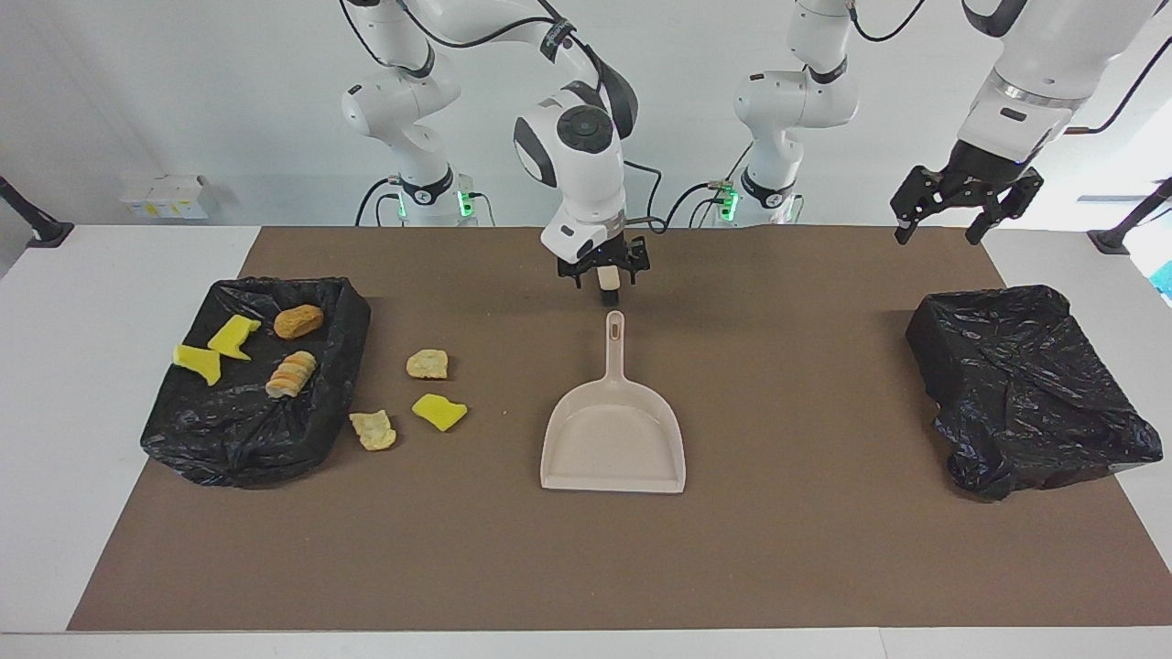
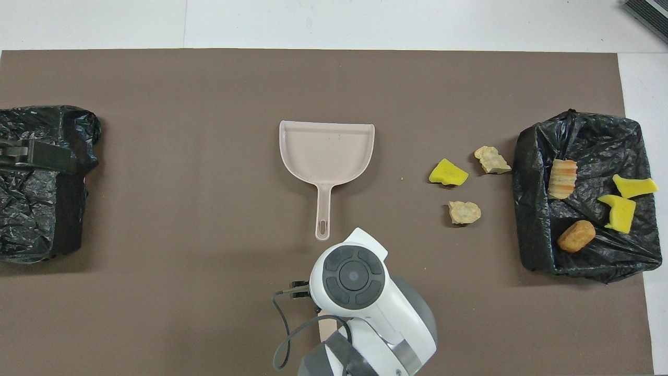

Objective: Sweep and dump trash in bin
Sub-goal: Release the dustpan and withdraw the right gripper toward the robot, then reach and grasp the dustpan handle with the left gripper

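Though not yet swept up, three small scraps of trash (image 1: 428, 364) toward the right arm's end of the worktop (image 1: 55, 412). Loose on the brown mat (image 1: 778, 549), just beside the black-bagged bin (image 1: 352, 311): a bright yellow sponge piece (image 1: 439, 412) and two pale tan crusty chunks (image 1: 373, 430). Inside that bin: two more yellow sponge pieces (image 1: 197, 361), a golden-brown bread lump (image 1: 298, 321), a striped pale loaf slice (image 1: 291, 373). Beige plastic dustpan (image 1: 613, 448) flat at mid-mat, handle toward the robots. Right tool (image 1: 604, 275) released, fingers spread over the end of a beige brush with black bristles (image 1: 607, 291); contact impossible to tell. Left tool (image 1: 948, 220) released too, waiting high over a second black-bagged bin (image 1: 1025, 384).
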`<state>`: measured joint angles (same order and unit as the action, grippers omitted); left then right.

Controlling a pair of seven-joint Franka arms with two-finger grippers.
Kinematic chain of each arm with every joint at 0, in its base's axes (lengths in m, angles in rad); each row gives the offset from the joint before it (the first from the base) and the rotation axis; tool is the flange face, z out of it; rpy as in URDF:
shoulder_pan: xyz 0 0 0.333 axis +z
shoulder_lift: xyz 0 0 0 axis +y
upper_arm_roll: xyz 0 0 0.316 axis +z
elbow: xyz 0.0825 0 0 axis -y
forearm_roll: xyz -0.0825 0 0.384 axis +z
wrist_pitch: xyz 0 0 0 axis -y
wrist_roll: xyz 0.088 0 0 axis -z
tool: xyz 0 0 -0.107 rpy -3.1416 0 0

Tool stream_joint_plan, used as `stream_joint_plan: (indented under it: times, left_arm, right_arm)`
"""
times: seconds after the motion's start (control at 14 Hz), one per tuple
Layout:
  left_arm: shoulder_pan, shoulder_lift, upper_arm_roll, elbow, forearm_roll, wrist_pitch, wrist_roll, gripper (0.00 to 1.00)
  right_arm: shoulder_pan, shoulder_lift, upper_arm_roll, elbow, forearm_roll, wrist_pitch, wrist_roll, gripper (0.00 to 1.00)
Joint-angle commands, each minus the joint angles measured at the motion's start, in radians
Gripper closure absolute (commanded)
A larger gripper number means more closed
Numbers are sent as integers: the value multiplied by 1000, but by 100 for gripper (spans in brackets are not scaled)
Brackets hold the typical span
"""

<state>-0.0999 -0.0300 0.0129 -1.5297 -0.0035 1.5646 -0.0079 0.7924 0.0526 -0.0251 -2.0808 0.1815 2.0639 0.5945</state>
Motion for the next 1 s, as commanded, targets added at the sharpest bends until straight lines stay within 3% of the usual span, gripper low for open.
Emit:
stream_joint_plan:
  times: [0.0, 0.29, 0.43, 0.93]
  left_arm:
    - [-12, -21, -1, -36, 10, 2, -7, 0]
    - [-90, -18, -2, -70, 7, 11, -62, 0]
    - [-128, -15, -2, -116, -1, 73, -117, 0]
    - [-271, 36, -2, -248, -41, 299, -227, 0]
  right_arm:
    - [37, -103, -1, -131, 44, 19, 14, 0]
    - [103, -194, 1, -252, 70, 36, 66, 0]
    - [158, -218, 1, -304, 70, 79, 131, 0]
    - [248, -166, 4, -413, 70, 240, 232, 2]
